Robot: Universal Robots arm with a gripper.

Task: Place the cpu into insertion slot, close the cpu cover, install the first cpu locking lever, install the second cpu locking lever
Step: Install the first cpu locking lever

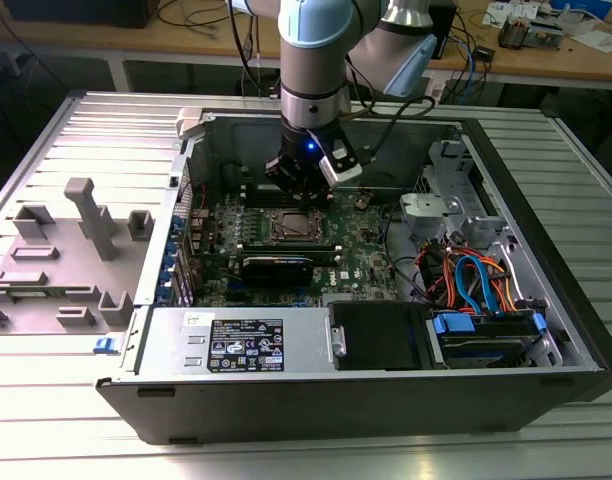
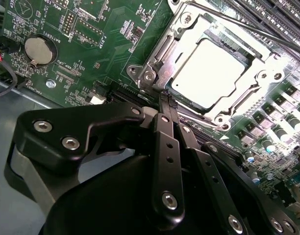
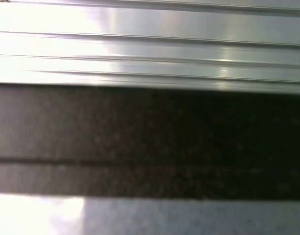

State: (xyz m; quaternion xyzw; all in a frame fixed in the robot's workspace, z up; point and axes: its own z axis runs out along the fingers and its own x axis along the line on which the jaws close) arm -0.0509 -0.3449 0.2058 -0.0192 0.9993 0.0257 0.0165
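inside the open computer case [image 1: 546, 300], the green motherboard [image 1: 356, 250] is hemmed by case walls, with cables at the exterior view's right. the cpu [image 2: 213, 73] sits in the insertion slot [image 2: 162, 54], the cpu cover [image 2: 267, 66] closed flat around it (silver top showing through). the arm reaches straight down; its gripper [image 2: 165, 100], fingers pinched together, touches the socket's corner.

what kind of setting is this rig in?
Looks like a robotics lab or electronics workbench. An open computer case lies on a ribbed aluminium table, the green motherboard exposed under the arm's gripper. Behind stands a wooden bench strewn with cables.
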